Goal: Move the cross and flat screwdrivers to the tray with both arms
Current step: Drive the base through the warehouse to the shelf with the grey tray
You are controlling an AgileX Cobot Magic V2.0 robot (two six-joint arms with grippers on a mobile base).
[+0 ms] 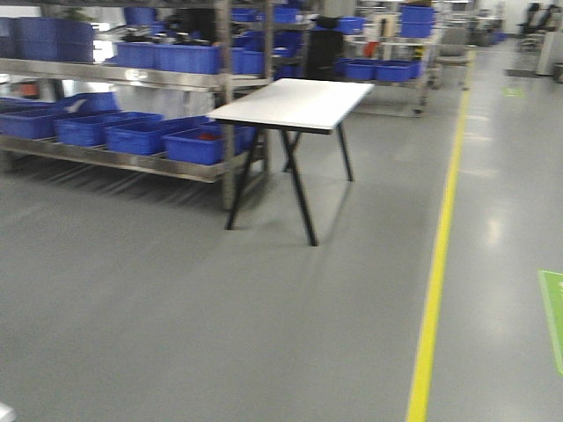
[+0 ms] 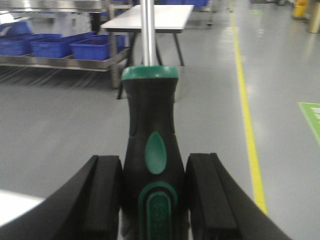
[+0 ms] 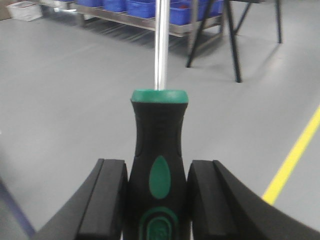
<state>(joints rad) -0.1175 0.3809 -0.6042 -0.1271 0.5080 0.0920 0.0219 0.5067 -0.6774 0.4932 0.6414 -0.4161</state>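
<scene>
Left wrist-mounted view: left pincer (image 2: pixel 154 172) clamps one screwdriver (image 2: pixel 150 115) by its handle, shaft projecting ahead of the pincer. Right pincer (image 3: pixel 157 172) holds the other screwdriver (image 3: pixel 159 130) identically. Risk: tapered handles may pivot or slip during transit. Only the exterior view shows the whole desk (image 1: pixel 295 101); the tray appears nowhere.

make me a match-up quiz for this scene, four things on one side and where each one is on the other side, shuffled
Things:
1. table
2. blue crates
3. yellow line
4. two screwdrivers

Places:
a. on the shelves of the rack
b. each gripped between black jaws
c. painted along the floor
d. standing on black legs beside the rack

Pairs: 1-d, 2-a, 3-c, 4-b
</scene>
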